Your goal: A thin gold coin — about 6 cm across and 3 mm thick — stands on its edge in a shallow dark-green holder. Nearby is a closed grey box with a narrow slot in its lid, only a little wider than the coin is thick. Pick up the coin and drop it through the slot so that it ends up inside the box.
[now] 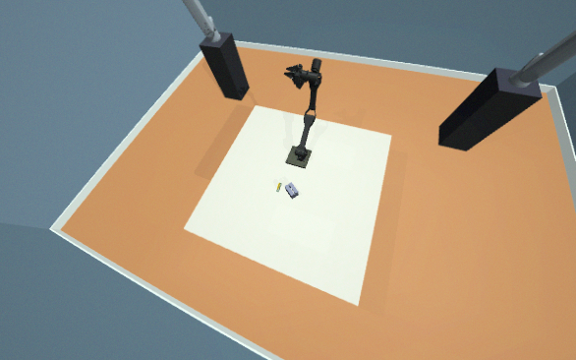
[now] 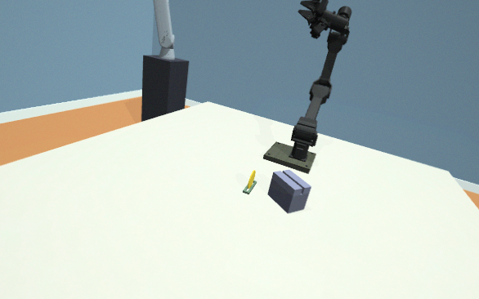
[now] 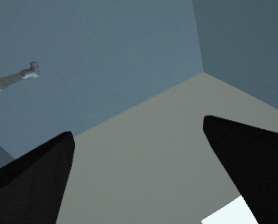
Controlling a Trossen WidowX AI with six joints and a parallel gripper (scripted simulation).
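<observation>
The gold coin [image 1: 279, 186] [image 2: 252, 179] stands on its edge in the small green holder [image 2: 246, 192] on the white table. The grey box [image 1: 291, 190] [image 2: 286, 193] stands beside the holder, to its right in the top and exterior views, with a narrow slot along its lid. My gripper [image 1: 286, 71] [image 2: 301, 9] [image 3: 139, 129] is open and empty, raised high above and behind the coin and box. In the wrist view its two dark fingers stand wide apart, and neither coin nor box shows there.
The arm's base plate [image 1: 292, 160] [image 2: 278, 154] is on the white table [image 1: 263, 221] [image 2: 137, 225], just behind the box. Dark pedestals [image 1: 226, 69] [image 1: 485, 110] with pale arms stand beyond the table's sides; the left one [image 2: 163, 87] also shows in the exterior view.
</observation>
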